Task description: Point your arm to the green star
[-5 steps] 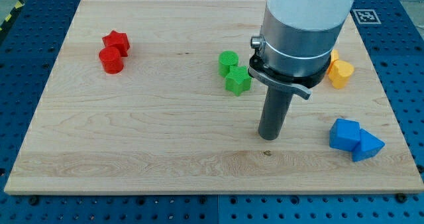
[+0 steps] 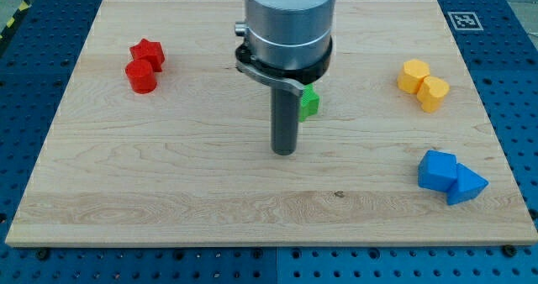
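The desk point(image 2: 168, 175) is a pale wooden board with visible lengthwise grain, resting on a blue perforated surface point(image 2: 25, 74) with a regular grid of holes. A square black-and-white marker point(image 2: 463, 20) lies on that surface at the view's top right, just off the board's corner.

Our arm point(image 2: 288, 19) enters from the view's top as a broad cylinder, white above and brushed grey metal below, ringed by a dark collar. From it descends a straight, dark, smooth rod. We carry no hand, so nothing is grasped; my tip point(image 2: 285, 152) rests on the board near its centre.

The green star point(image 2: 309, 103), matte plastic, lies just above and to the view's right of my tip, beside the rod; only its right edge shows, the rest being hidden behind the rod and collar, so we cannot tell whether rod and star touch.

At the view's lower right, a blue block point(image 2: 438, 170) with faceted sides touches a blue triangular block point(image 2: 467, 186). At the view's upper right, two yellow blocks sit in contact: one point(image 2: 414, 75) with flat angular faces, the other point(image 2: 434, 92) more rounded; their exact shapes are unclear. At the view's upper left, a red star point(image 2: 149, 53) touches a red cylinder point(image 2: 140, 76) just below it.
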You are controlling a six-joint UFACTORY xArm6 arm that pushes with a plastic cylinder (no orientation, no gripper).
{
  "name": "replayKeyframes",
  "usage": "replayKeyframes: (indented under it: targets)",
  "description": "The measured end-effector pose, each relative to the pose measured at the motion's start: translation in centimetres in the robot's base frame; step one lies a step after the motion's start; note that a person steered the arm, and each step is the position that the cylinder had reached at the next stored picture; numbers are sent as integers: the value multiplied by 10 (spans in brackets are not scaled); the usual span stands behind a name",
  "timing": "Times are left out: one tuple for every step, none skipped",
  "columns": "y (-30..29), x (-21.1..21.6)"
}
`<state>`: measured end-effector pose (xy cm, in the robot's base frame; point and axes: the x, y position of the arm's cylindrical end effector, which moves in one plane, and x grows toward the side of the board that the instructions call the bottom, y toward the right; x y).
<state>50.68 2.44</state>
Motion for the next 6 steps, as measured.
replayKeyframes:
  targets:
    - [46, -1]
    - [73, -17]
    - [73, -53]
    - [73, -64]
    - [70, -65]
    - [56, -67]
